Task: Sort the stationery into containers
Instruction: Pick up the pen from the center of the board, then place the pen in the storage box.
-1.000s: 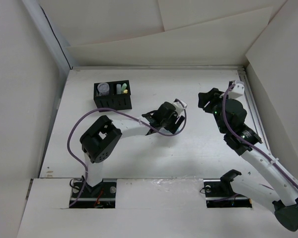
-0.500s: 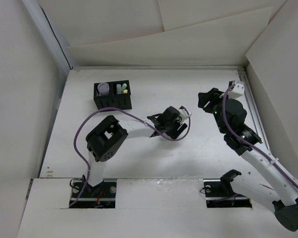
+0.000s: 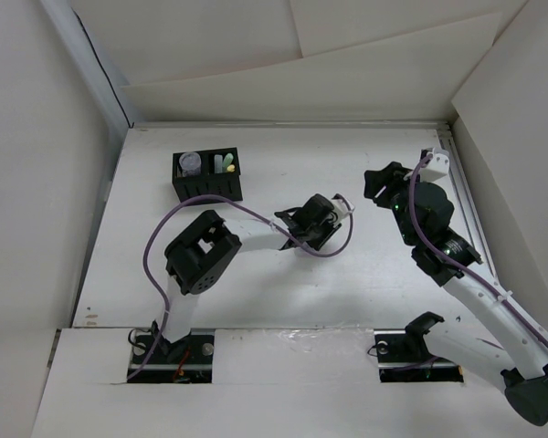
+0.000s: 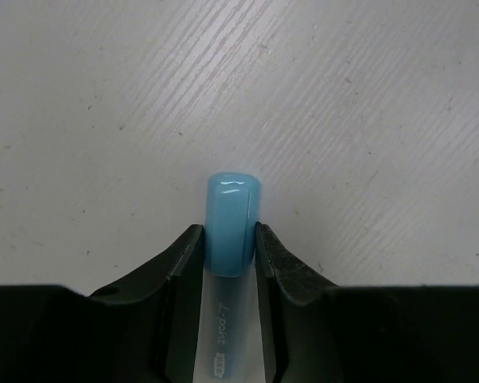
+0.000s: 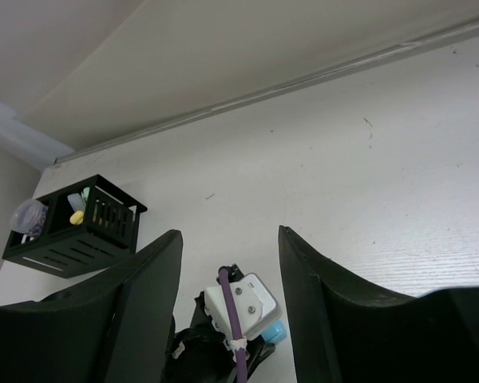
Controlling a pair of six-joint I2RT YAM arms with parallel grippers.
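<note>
My left gripper (image 4: 230, 239) is shut on a clear marker with a blue end (image 4: 233, 223), which points down at the white table close below. In the top view the left gripper (image 3: 318, 224) is at the table's middle and the marker is hidden under it. The blue end also shows in the right wrist view (image 5: 275, 331). The black organizer (image 3: 207, 187) stands at the back left. It holds a round greyish piece (image 3: 191, 161) and yellow and pale green sticks (image 3: 225, 164). My right gripper (image 3: 380, 182) is open and empty, raised at the right.
White walls enclose the table (image 3: 283, 292) at the back and on both sides. A purple cable (image 3: 155, 246) loops along the left arm. The organizer (image 5: 72, 231) shows at the left of the right wrist view.
My left arm has come down, bringing the gripper to the marker and a little nearer. The right arm has not moved.
</note>
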